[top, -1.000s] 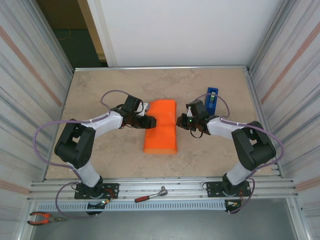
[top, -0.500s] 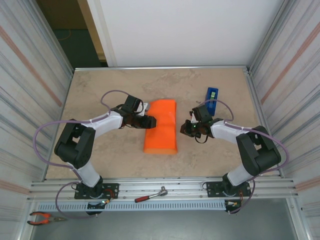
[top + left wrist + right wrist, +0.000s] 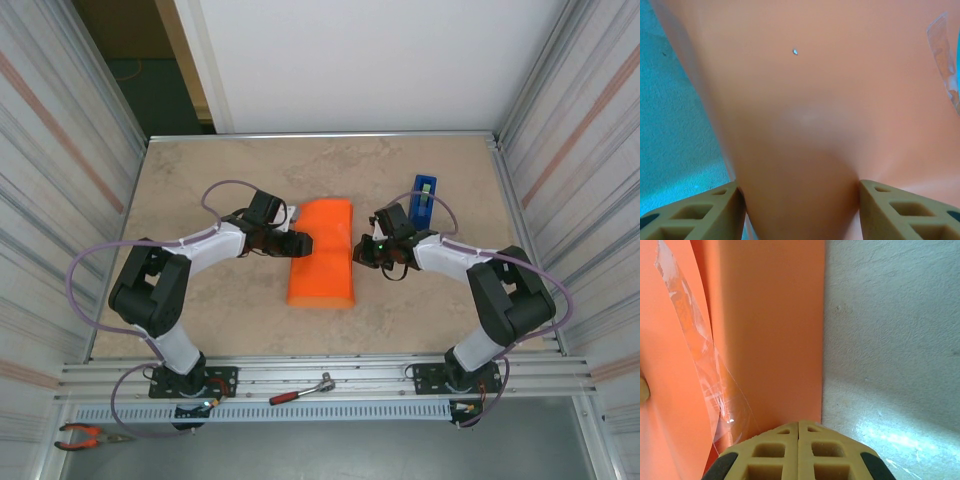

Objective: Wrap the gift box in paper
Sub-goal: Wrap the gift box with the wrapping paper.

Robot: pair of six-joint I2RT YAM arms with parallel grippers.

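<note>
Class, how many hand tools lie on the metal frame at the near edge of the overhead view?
2. A red-handled wrench lies on the front rail, near its middle. The orange-handled pliers lie at the near left corner. Others could be hidden under the arms.

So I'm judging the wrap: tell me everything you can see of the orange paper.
The paper is bright orange, thin, folded into a long parcel, rounded at its far end, lying flat on the table. A clear tape strip sticks to it. The left gripper clasps its left side between its fingers; the shut right gripper sits at its right edge.
</note>
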